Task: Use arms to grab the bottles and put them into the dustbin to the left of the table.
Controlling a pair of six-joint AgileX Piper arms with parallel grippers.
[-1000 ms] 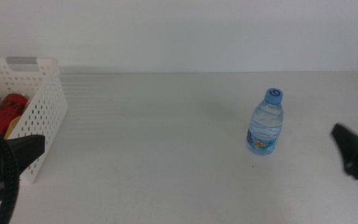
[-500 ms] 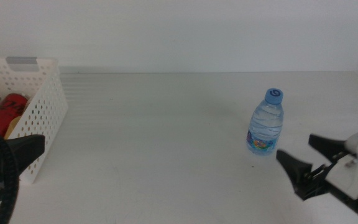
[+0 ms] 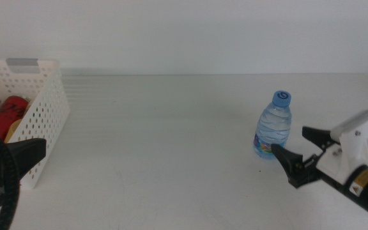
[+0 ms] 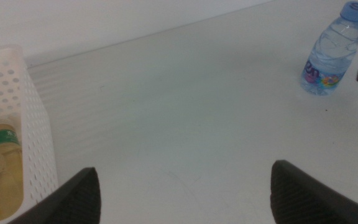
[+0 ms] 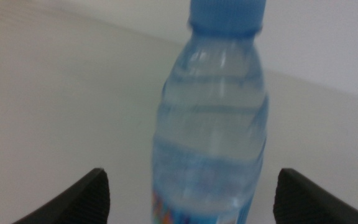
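Surface carries a white dustbin at nine o'clock holding the red can and tea bottle, the water bottle upright at three o'clock, the right tool spread wide just beside it, and the left tool wide by the bin.

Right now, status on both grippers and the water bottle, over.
Right gripper open, beside the water bottle, not gripping. Left gripper open, waiting by the dustbin. Red can and tea bottle already binned. Nothing in the way.
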